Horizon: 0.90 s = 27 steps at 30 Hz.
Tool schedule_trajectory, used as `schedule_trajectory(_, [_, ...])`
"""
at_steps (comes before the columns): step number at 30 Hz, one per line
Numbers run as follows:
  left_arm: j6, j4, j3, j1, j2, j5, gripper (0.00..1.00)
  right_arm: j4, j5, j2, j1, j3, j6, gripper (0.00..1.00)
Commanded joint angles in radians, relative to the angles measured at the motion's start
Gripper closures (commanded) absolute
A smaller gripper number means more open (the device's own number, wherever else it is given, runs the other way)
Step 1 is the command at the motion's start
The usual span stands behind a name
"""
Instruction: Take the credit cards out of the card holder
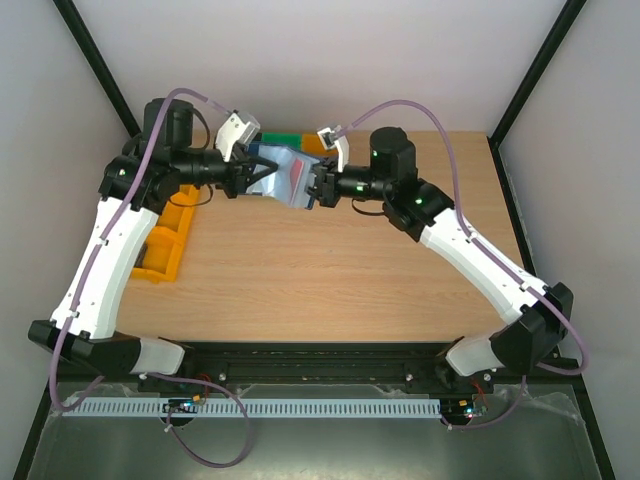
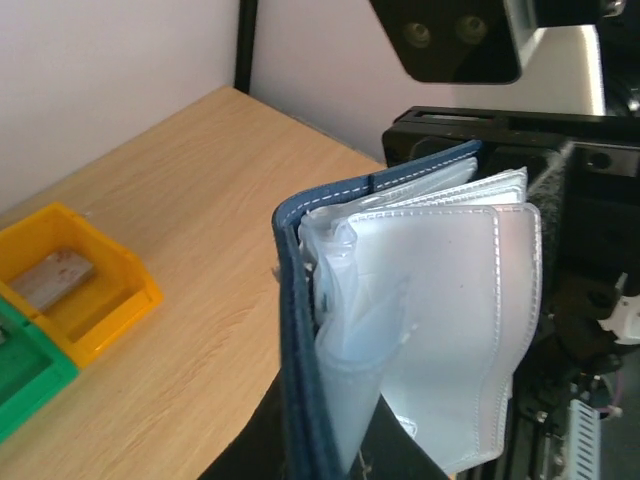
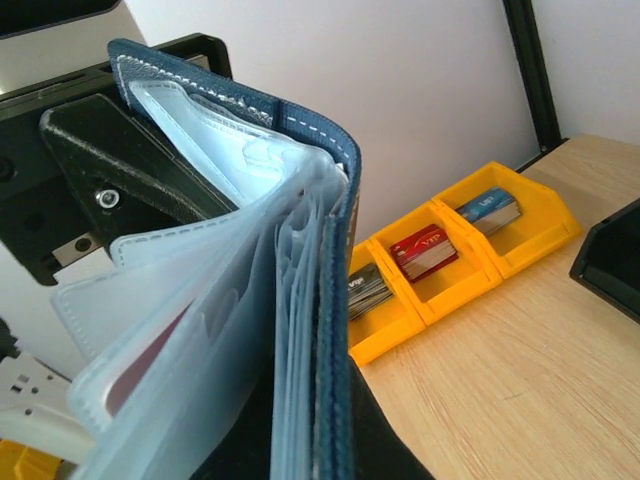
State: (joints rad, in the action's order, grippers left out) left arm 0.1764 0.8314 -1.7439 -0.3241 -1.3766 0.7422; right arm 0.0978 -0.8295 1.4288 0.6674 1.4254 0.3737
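The card holder (image 1: pixel 281 175), a navy wallet with clear plastic sleeves, hangs open above the table at the back, stretched between both grippers. My left gripper (image 1: pixel 240 181) is shut on its left half; in the left wrist view the dark fingers (image 2: pixel 250 450) pinch the navy cover (image 2: pixel 295 330) and a crumpled sleeve (image 2: pixel 440 320). My right gripper (image 1: pixel 318 190) is shut on the other half, its jaws clamping the cover edge (image 3: pixel 335 300). A reddish credit card (image 3: pixel 135 372) shows through one sleeve. Any other cards in the holder are hidden.
Yellow bins (image 1: pixel 165 245) stand at the left of the table, with stacked cards in them (image 3: pixel 425 250). A green bin (image 1: pixel 283 140) sits behind the holder, next to another yellow one (image 2: pixel 75 290). A dark object (image 3: pixel 610 260) is at the right edge of the right wrist view.
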Motion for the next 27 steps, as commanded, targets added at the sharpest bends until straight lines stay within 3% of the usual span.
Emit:
schedule_trajectory(1, [0.013,-0.002,0.029,0.022,0.032,0.118,0.98,-0.062,-0.105,-0.063,-0.005,-0.022,-0.035,0.98])
schedule_trajectory(2, [0.003,-0.005,0.033,0.030,0.041,0.124,0.98,-0.058,-0.102,-0.068,-0.013,-0.032,-0.044,0.97])
schedule_trajectory(9, [-0.015,-0.006,0.045,0.067,0.066,0.087,0.98,-0.049,-0.033,-0.144,-0.064,-0.122,-0.105,0.40])
schedule_trajectory(14, [-0.012,-0.003,0.040,0.069,0.070,0.101,0.98,-0.161,-0.092,-0.184,-0.065,-0.194,-0.091,0.17])
schedule_trajectory(18, [-0.008,0.003,0.037,0.069,0.071,0.112,0.98,-0.216,-0.009,-0.138,-0.065,-0.171,-0.001,0.19])
schedule_trajectory(24, [-0.010,0.000,0.037,0.069,0.070,0.115,0.98,-0.301,-0.030,-0.094,-0.064,-0.171,0.087,0.47])
schedule_trajectory(27, [-0.012,-0.001,0.039,0.070,0.068,0.121,0.98,-0.337,-0.043,-0.087,-0.065,-0.179,0.112,0.49])
